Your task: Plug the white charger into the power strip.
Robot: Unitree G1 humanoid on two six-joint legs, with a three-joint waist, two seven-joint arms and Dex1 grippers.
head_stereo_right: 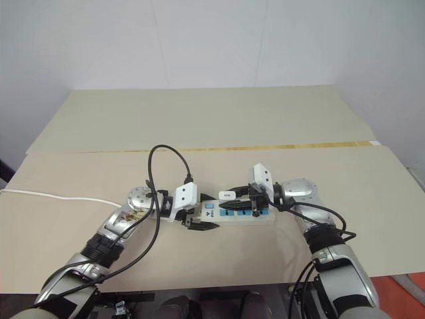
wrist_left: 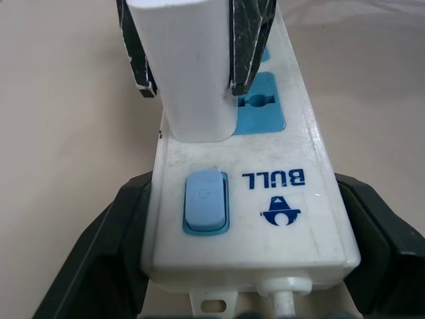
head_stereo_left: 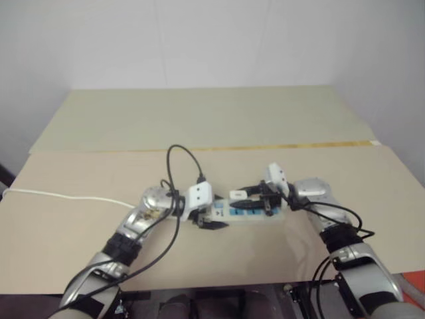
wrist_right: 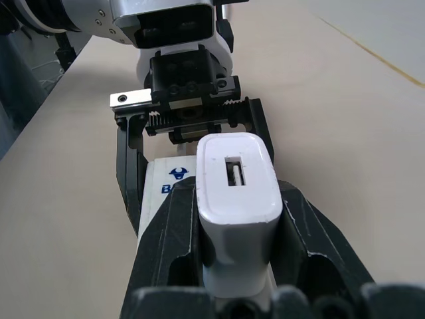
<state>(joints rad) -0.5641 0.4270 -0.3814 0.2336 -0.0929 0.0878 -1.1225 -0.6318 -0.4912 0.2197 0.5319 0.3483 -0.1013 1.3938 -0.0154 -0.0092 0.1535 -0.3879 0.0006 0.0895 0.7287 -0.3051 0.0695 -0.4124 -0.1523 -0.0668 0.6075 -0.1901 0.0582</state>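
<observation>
Already the white charger (wrist_left: 192,73) stands upright on the power strip (wrist_left: 265,199) on the bench (head_stereo_left: 80,246), pinched by the right tool (wrist_right: 236,232). The left tool (wrist_left: 246,266) clamps the strip's switch end. Full seating cannot be told; release remains.

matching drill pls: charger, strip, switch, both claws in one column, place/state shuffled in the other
1. white charger
2. power strip
3. rocker switch
4. strip cord

A. clamped across its switch end by the left claw
B. blue, beside the printed logo
C. trails off toward the table's left edge
D. pinched in the right claw, standing on the strip

Pairs: 1-D, 2-A, 3-B, 4-C
</observation>
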